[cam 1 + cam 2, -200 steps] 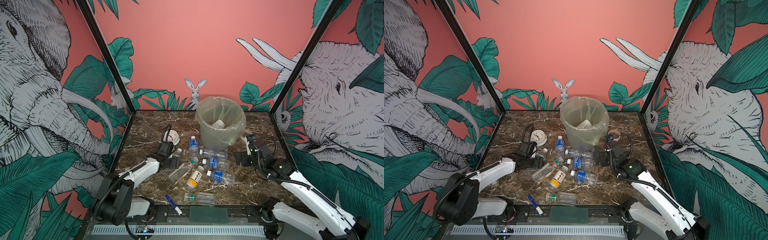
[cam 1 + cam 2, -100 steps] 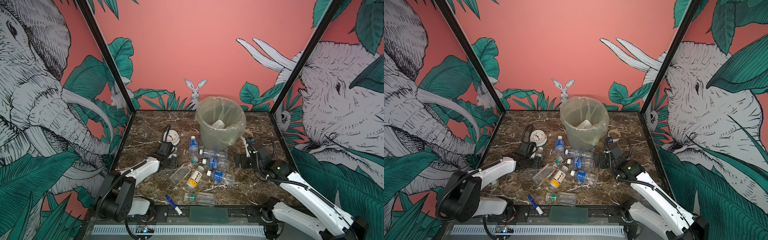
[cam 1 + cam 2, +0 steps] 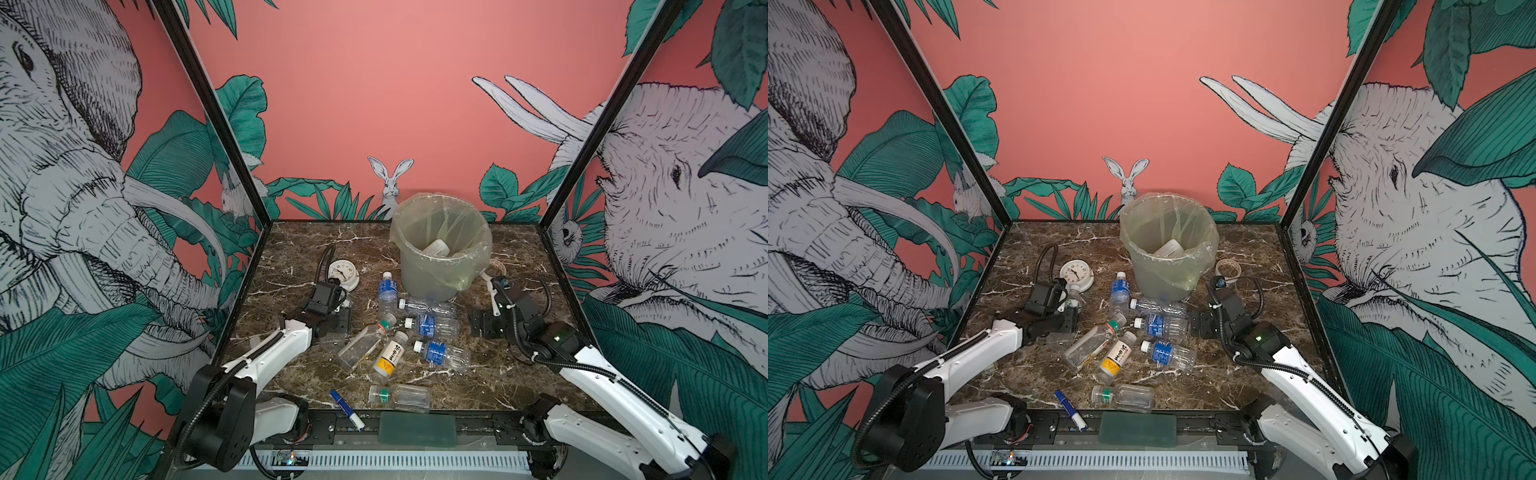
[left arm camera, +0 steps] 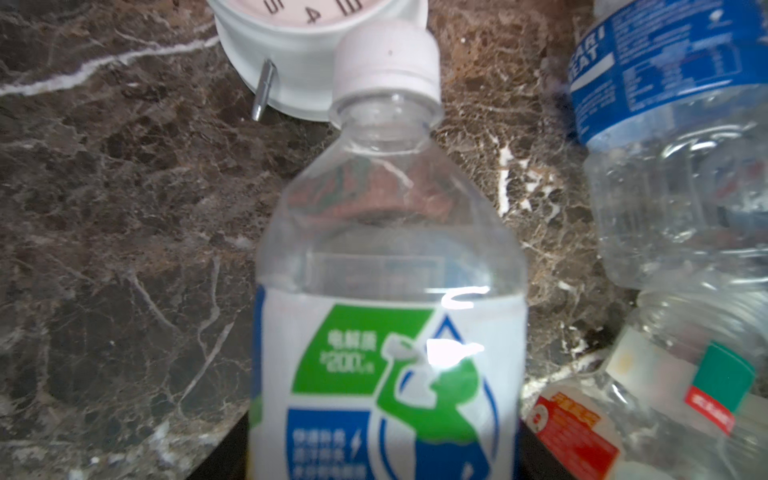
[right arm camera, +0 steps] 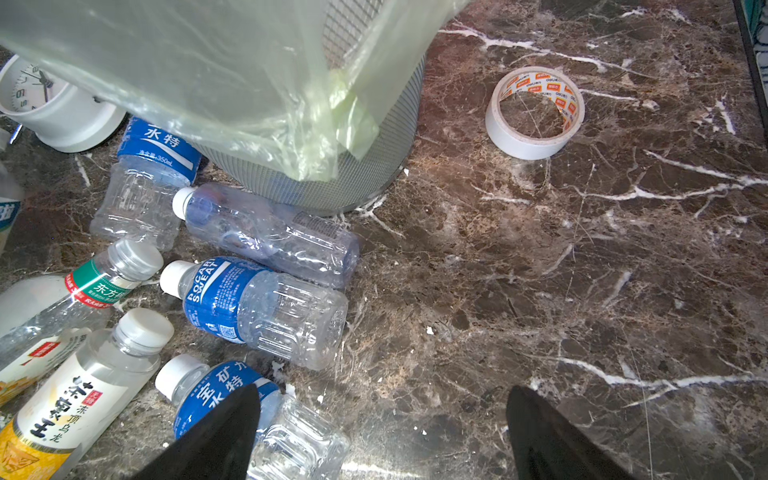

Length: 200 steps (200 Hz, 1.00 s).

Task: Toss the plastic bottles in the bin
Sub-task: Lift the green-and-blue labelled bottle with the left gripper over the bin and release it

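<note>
Pen [image 3: 347, 409]: farthest in front of the bin [image 3: 432, 276], at the table edge; its blue cap could be mistaken for a bottle's, and it is not for binning.
Front bottle [image 3: 401, 397]: green label band, lying alone just beside the pen; a nudge could probably roll it off the edge.
Pile [image 3: 388, 357]: six bottles lying between the front bottle and the bin, several touching; pulling one out may drag or roll its neighbours.
Right claw [image 5: 382, 419]: front-right of the bin, jaws spread wide and empty, one finger over a blue-label bottle [image 5: 216, 388]; a skewed close could squirt it away.
Left claw [image 3: 337, 322]: front-left of the bin, low, jaws pressed to the sides of a green-label bottle [image 4: 386, 291].
Grip: it sits far from the cap on thin plastic that probably buckles, so the bottle may pivot or slip on the lift.
Clock [image 4: 307, 50]: left of the bin, just beside the held bottle's cap; a swing could knock it.
Bin: tall, one bottle [image 3: 436, 248] inside; a low carry could hit the wall or snag the loose bag.
</note>
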Each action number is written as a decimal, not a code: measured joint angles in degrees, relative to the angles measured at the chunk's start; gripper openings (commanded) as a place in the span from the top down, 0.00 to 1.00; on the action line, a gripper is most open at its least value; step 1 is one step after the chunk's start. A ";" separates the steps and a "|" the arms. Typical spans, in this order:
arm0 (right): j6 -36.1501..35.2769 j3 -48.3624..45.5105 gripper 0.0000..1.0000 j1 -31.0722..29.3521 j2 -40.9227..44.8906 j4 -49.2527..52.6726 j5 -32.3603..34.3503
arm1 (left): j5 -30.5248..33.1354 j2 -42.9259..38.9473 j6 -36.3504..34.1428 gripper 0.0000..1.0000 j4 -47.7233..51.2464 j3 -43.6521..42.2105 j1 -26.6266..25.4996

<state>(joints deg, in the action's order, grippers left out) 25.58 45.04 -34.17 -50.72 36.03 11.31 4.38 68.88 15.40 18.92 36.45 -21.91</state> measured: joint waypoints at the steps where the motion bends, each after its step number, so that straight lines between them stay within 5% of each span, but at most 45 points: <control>1: -0.02 0.00 0.06 0.00 0.00 0.00 0.00 | -0.02 -0.13 0.02 0.35 -0.02 -0.04 0.00; 139: -1.55 -1.46 0.06 0.00 1.03 -2.80 -0.96 | -11.78 -25.75 -2.56 0.36 -9.94 -7.65 0.00; 200: -2.08 -1.62 0.06 0.00 2.12 -2.80 -1.27 | -15.06 -28.26 -2.60 0.37 -15.76 -3.41 -2.62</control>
<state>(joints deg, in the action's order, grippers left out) 23.51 43.42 -34.17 -48.60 33.23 10.04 -10.68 40.62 12.80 3.16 33.04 -24.53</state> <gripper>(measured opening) 0.938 0.631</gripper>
